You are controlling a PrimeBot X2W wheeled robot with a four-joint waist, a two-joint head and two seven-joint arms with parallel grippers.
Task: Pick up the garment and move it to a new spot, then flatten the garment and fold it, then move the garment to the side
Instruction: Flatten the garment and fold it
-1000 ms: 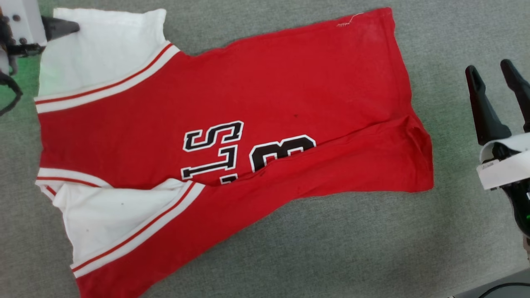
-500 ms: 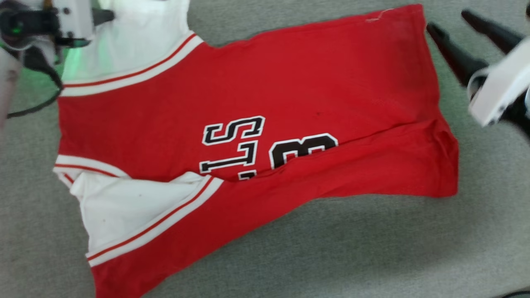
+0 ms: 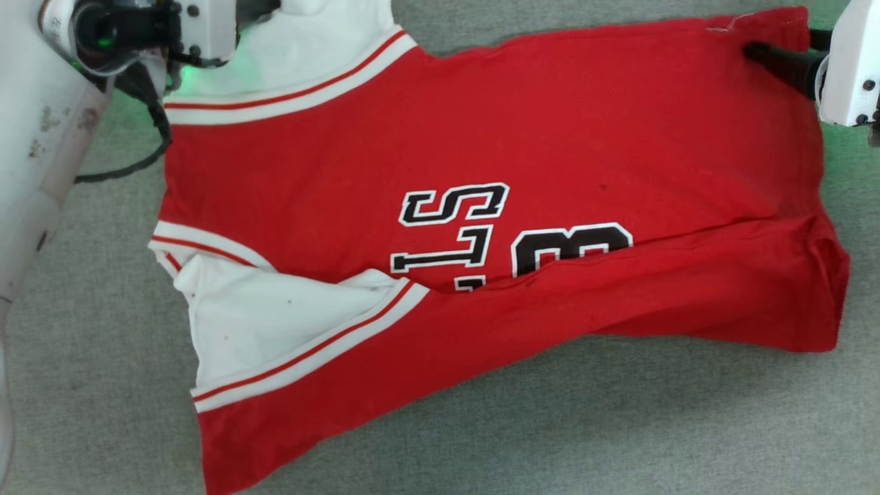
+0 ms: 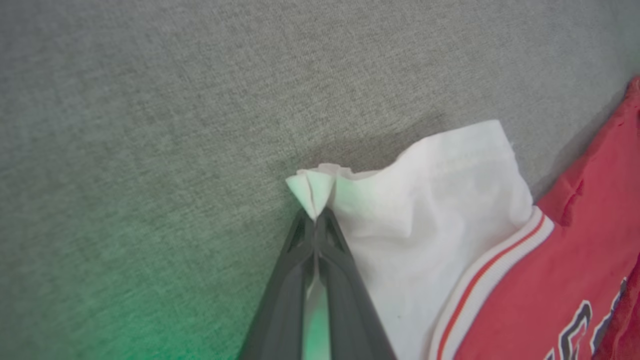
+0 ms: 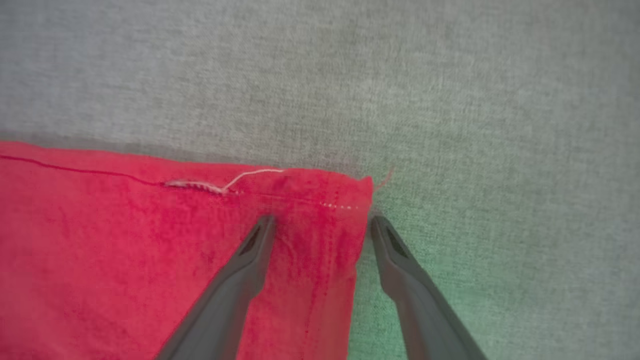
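Clamped together, the left gripper's (image 4: 316,217) jaws pinch a corner of the white sleeve (image 4: 440,200) of the red jersey (image 3: 481,137), which lies spread on the grey cloth surface (image 3: 619,426). The right gripper's (image 5: 322,222) jaws stand wide apart astride the hem corner (image 5: 350,195), one finger on red cloth and the other just off it. The sideways black lettering (image 3: 454,227) shows an S, perhaps an L, and a digit half hidden under a fold. The pale left forearm (image 3: 41,137) rises along the head view's left edge.

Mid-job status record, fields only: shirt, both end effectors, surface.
garment: red jersey shirt with white sleeves and black-and-white lettering, spread out, near side folded over part of the lettering
left end effector: shut, pinching white sleeve corner
right end effector: open, straddling the side edge at the red hem corner
surface: grey woven cloth
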